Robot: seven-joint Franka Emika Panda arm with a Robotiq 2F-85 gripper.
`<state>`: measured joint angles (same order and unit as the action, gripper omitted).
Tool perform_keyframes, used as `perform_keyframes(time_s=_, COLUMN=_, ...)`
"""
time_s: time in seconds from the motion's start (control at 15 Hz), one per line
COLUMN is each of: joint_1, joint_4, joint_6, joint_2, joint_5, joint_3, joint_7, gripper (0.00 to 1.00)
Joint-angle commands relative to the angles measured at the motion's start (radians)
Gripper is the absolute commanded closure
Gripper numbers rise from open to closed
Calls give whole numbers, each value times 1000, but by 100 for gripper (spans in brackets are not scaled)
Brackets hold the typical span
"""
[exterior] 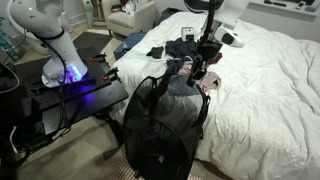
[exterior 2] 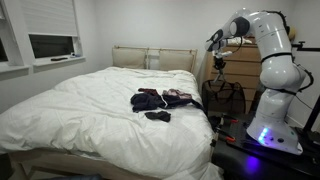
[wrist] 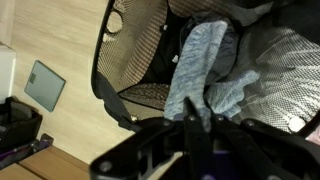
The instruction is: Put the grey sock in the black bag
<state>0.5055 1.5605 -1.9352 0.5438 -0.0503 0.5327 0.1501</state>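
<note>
Claw [wrist: 197, 128] pinched nearly shut on soft, heathered light-grey knit sock [wrist: 200, 65]. Sock hangs limp, one end folded, straight below claw, approx. over open round mouth of tall black see-through mesh bag [wrist: 135, 50].

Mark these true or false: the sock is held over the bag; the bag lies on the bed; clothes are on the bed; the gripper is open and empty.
1. The grey sock hangs over the black bag's opening. True.
2. The black bag lies on the bed. False: it stands upright on the floor beside the bed.
3. A dark heap of clothes lies on the bed. True.
4. The gripper is open and empty. False: it is shut on the grey sock.
</note>
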Motion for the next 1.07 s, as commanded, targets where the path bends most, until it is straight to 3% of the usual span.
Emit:
perform_keyframes(time_s=0.0, joint_1=46, joint_4=-59, joint_6=51, joint_2=26, joint_5=-55, joint_3=-54, joint_7=-37, gripper=98)
perform_keyframes(time_s=0.07, joint_1=50, joint_4=-58, joint_6=52, joint_2=27, joint_5=-62, joint_3=-63, joint_7=-41, gripper=68)
perform_keyframes(time_s=0.27, joint_1=62, joint_4=-71, joint_6=68, joint_2=35, joint_5=-75, joint_3=-80, joint_7=-52, gripper=53)
perform_keyframes(time_s=0.73, joint_1=60, joint_4=-87, joint_6=89, joint_2=28, joint_5=-75, joint_3=-104, joint_7=-65, gripper=0)
perform_keyframes(time_s=1.0, joint_1=41, joint_4=-87, joint_6=74, joint_2=-4, joint_5=-84, joint_3=-115, joint_7=-78, gripper=0)
